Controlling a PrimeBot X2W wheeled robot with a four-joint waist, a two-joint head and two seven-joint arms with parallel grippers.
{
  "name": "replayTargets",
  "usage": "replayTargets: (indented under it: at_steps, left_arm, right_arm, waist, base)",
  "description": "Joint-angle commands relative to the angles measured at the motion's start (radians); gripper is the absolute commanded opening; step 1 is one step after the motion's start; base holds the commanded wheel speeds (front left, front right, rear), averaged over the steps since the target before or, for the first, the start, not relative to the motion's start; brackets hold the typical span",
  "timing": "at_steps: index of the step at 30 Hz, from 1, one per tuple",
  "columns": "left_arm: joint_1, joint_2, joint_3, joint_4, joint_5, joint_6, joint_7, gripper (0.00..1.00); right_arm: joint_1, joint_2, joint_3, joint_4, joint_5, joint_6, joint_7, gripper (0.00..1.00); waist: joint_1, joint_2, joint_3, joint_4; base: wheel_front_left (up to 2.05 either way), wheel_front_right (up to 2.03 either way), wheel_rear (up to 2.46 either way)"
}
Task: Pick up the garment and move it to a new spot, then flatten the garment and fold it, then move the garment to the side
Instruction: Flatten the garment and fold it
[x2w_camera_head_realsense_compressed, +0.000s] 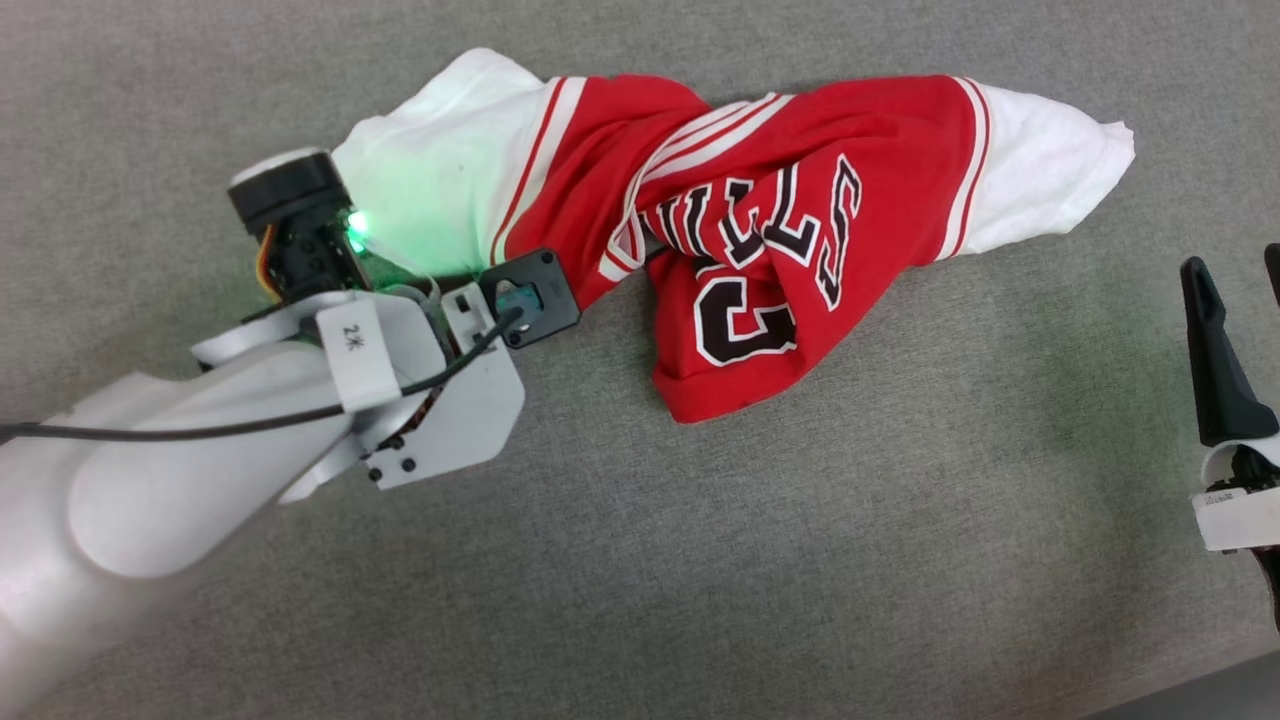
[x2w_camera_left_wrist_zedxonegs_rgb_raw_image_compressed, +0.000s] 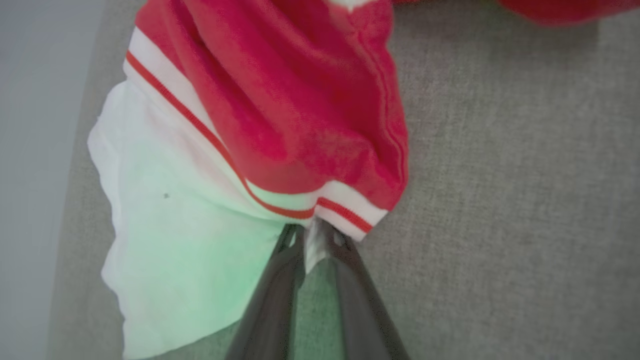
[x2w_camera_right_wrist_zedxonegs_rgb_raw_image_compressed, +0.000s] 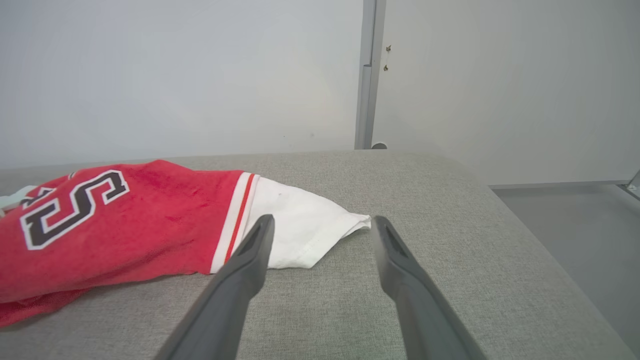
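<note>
Garment (x2w_camera_head_realsense_compressed: 880, 150) with upright "ULLS" lettering (x2w_camera_head_realsense_compressed: 790, 235)

Garment (x2w_camera_head_realsense_compressed: 880, 150) soft matt cloth; table (x2w_camera_head_realsense_compressed: 700, 560) rough woven fabric.

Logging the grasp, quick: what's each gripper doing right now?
Left gripper: closed on the garment.
Right gripper: open, holding nothing.

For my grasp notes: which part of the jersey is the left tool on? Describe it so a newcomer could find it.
On the grey fabric surface lies a crumpled red Bulls jersey. The left tool pinches the striped trim where its green-lit white sleeve meets the red body; the other white sleeve lies free near the open right tool.
</note>
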Motion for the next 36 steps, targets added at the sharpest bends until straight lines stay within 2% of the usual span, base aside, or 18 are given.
replayTargets:
  at_steps: [1,4,7,15,19,22,28,36]
  left_arm:
    - [0.027,0.005,-0.016,0.013,-0.002,0.002,0.023,0.0]
    - [0.016,0.005,-0.016,-0.003,-0.008,0.002,0.031,0.0]
    - [-0.002,0.002,-0.015,-0.014,-0.021,0.002,0.034,0.0]
    - [-0.051,-0.051,-0.013,-0.044,-0.022,0.002,0.031,0.0]
    - [-0.067,-0.079,-0.013,-0.047,-0.015,0.002,0.028,0.0]
    - [-0.076,-0.093,-0.014,-0.053,-0.008,0.002,0.032,0.0]
    - [-0.091,-0.1,-0.017,-0.064,-0.002,0.002,0.047,0.0]
    - [-0.089,-0.111,-0.02,-0.065,-0.01,0.002,0.059,0.0]
  right_arm:
    - [-0.018,-0.003,0.004,0.001,-0.001,-0.001,-0.005,1.0]
    - [-0.042,-0.031,0.036,-0.001,-0.009,-0.001,-0.002,1.0]
    - [-0.102,-0.086,0.105,-0.014,-0.006,-0.001,0.047,1.0]
    - [-0.44,-0.334,0.433,-0.006,0.089,-0.001,0.321,1.0]
    - [-0.618,-0.403,0.588,0.077,0.164,-0.001,0.452,1.0]
    - [-0.731,-0.426,0.669,0.165,0.213,-0.001,0.495,1.0]
    - [-0.87,-0.397,0.828,0.314,0.289,-0.001,0.505,1.0]
    - [-0.949,-0.405,1.065,0.31,0.42,-0.001,0.5,1.0]
  waist:
    - [0.0,0.0,0.003,-0.001]
    - [0.0,0.0,0.005,0.001]
    - [0.0,0.0,0.013,0.01]
    - [0.0,0.0,0.059,0.078]
    - [0.0,0.0,0.081,0.11]
    - [0.0,0.0,0.099,0.126]
    - [0.0,0.0,0.13,0.14]
    - [0.0,0.0,0.139,0.138]
  base:
    - [0.0,0.0,0.0]
    - [0.0,0.0,0.0]
    - [0.0,0.0,0.0]
    - [0.0,0.0,0.0]
    - [0.0,0.0,0.0]
    - [0.0,0.0,0.0]
    - [0.0,0.0,0.0]
    - [0.0,0.0,0.0]
